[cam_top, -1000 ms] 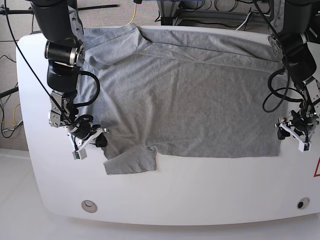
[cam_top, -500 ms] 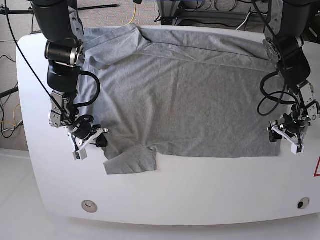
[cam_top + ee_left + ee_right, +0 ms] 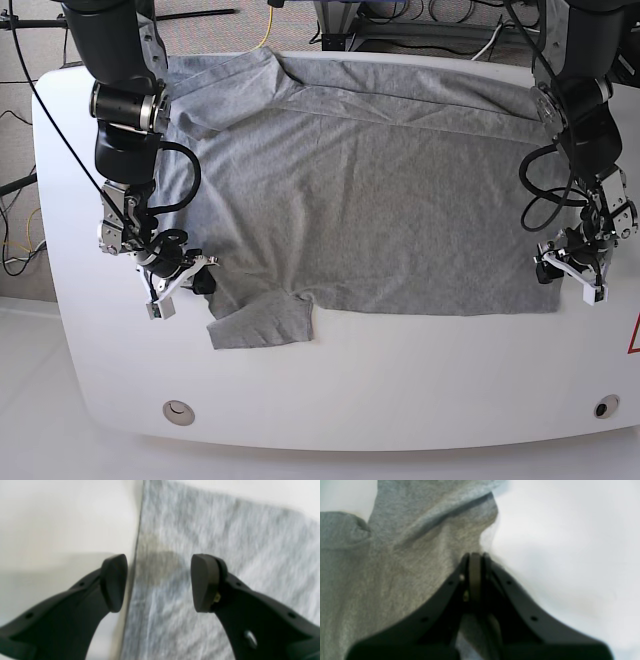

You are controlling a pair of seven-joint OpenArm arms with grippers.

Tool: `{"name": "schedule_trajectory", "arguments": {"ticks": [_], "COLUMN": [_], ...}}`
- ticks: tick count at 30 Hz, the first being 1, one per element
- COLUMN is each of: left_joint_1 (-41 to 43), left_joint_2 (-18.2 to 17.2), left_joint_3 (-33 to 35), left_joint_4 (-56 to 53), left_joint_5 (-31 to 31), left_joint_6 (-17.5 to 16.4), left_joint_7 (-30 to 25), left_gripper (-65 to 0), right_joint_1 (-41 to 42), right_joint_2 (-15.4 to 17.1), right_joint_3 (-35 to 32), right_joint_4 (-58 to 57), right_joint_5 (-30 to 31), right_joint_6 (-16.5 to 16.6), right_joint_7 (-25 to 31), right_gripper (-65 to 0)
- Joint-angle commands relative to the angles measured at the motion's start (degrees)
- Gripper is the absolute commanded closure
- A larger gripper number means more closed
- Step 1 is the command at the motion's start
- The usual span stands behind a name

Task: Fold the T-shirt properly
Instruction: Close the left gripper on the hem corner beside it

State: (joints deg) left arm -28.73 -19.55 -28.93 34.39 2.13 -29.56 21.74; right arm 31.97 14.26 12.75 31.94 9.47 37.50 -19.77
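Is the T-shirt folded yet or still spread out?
Partly folded: the T-shirt lies on the table with its far side folded in, one sleeve sticking out.

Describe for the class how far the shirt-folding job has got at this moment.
Done: the T-shirt has its far side and the sleeve there folded in. In hand: the right claw is shut on its edge near a sleeve; the left claw hangs open over the opposite edge. Left: folding in the near side with its sleeve, then the remaining folds.
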Motion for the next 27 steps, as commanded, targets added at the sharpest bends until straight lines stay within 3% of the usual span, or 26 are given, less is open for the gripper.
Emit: {"name": "schedule_trajectory", "arguments": {"ticks": [1,27], "left_joint_1": [-1.0,1.9], "left_joint_2": [-0.5,1.0], "left_joint_3": [0.2,-0.4], "left_joint_4": [-0.3,1.2], "left_joint_5": [0.1,-0.2], "left_joint_6": [-0.3,-0.3], "left_joint_7": [0.8,-0.8], "left_gripper": [-37.9,-36.2], "right_joint_1": [0.8,0.6], "right_joint_2": [0.4,0.4], "right_joint_3": [-0.1,-0.3], "right_joint_4": [0.5,0.7], "right_joint_5": [-0.8,-1.1], "right_joint_6": [-0.1,0.0], "right_joint_7": [-2.2,-2.6], "right_gripper": [0.0,0.0]}}
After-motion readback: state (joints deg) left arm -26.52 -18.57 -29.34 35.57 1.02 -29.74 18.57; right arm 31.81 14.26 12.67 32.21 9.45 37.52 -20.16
